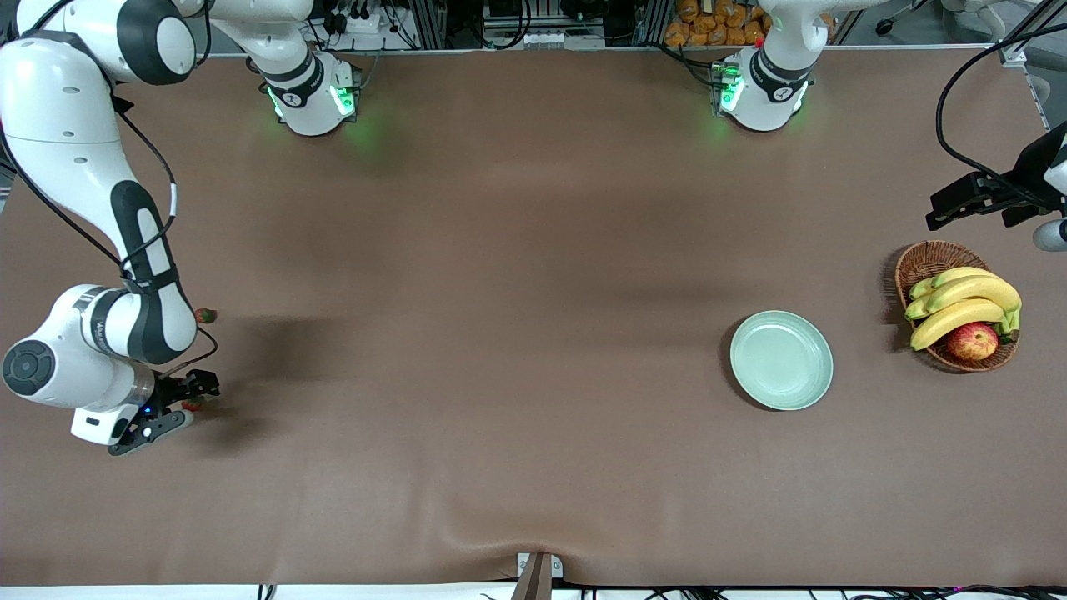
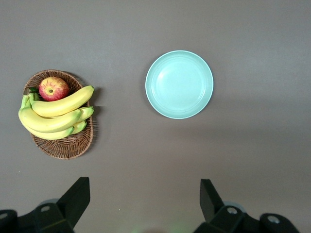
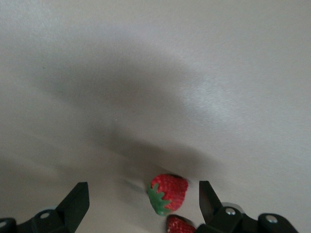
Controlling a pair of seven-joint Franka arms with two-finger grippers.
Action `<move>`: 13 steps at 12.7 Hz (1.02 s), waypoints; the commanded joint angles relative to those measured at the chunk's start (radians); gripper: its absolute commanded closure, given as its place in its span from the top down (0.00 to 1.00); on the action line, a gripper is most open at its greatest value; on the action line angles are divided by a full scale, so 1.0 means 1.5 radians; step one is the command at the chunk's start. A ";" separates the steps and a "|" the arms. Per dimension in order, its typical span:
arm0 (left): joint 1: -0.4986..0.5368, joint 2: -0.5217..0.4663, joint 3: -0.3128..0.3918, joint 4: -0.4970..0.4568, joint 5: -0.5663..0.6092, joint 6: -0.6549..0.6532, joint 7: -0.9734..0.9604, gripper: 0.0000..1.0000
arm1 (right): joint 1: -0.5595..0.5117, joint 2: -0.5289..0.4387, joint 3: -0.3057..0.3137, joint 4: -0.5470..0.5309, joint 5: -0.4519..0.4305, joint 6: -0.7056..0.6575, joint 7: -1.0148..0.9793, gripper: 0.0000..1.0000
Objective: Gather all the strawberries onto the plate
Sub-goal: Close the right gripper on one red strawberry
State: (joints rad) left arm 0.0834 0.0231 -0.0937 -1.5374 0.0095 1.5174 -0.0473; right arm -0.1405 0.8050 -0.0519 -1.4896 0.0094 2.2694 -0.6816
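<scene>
The right end effector [image 1: 171, 405], spread, hangs low over two strawberries [image 3: 167, 193] at the right arm's end of the table [image 1: 500, 333], well apart from the plate [image 1: 781, 360]; the left end effector [image 2: 145, 204], also spread, waits above the basket [image 1: 925, 262].

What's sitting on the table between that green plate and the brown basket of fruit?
Nothing: the stretch of brown table between the plate and the basket is bare. The front view shows it, and the left wrist view confirms it.

A big brown table [image 1: 517, 292] fills the view. Along the top edge sit cables [image 1: 367, 21] and maybe orange bags [image 1: 708, 23].
</scene>
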 commanded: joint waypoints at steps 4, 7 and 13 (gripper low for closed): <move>0.002 -0.006 -0.005 0.002 -0.008 0.006 0.000 1.00 | -0.003 0.012 0.004 0.011 -0.022 0.005 -0.023 0.71; 0.002 -0.007 -0.006 0.002 -0.009 0.006 0.000 1.00 | -0.004 0.012 0.004 0.011 -0.029 0.005 -0.057 0.48; 0.001 -0.008 -0.008 0.002 -0.010 0.005 0.000 1.00 | -0.009 0.016 0.004 0.011 -0.029 0.006 -0.088 0.25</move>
State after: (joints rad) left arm 0.0806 0.0227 -0.1025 -1.5362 0.0095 1.5242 -0.0473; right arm -0.1419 0.8163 -0.0576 -1.4776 -0.0208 2.2755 -0.7806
